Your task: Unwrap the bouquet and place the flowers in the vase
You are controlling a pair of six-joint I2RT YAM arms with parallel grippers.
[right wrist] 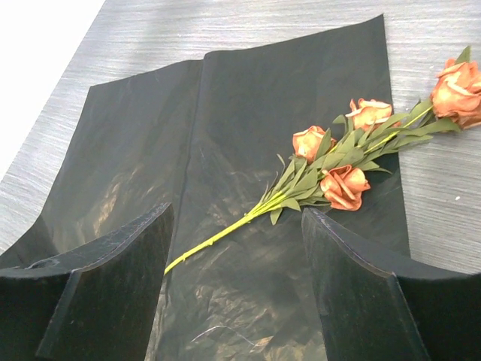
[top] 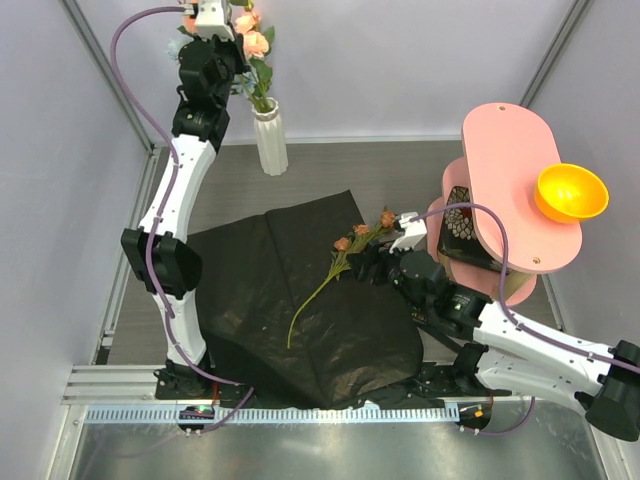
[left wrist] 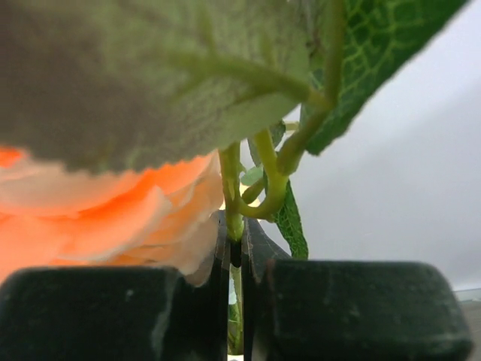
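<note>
The white ribbed vase (top: pixel 271 140) stands at the back of the table with pink and peach flowers (top: pixel 250 32) rising out of it. High above it, my left gripper (top: pixel 228 18) (left wrist: pixel 239 242) is shut on a thin green stem (left wrist: pixel 231 188), with a peach rose (left wrist: pixel 113 218) and a leaf close against the camera. The bouquet's black wrapping paper (top: pixel 300 310) (right wrist: pixel 225 98) lies spread flat. A sprig of rust flowers (top: pixel 352 243) (right wrist: pixel 342 184) lies across it. My right gripper (top: pixel 366 264) (right wrist: pixel 237 218) hovers open just near the sprig's stem, holding nothing.
A pink two-tier stand (top: pixel 510 150) occupies the right side, with an orange bowl (top: pixel 571 192) on its top shelf and a patterned item (top: pixel 460 228) on the lower one. Enclosure posts (top: pixel 110 90) and walls close in the back and sides.
</note>
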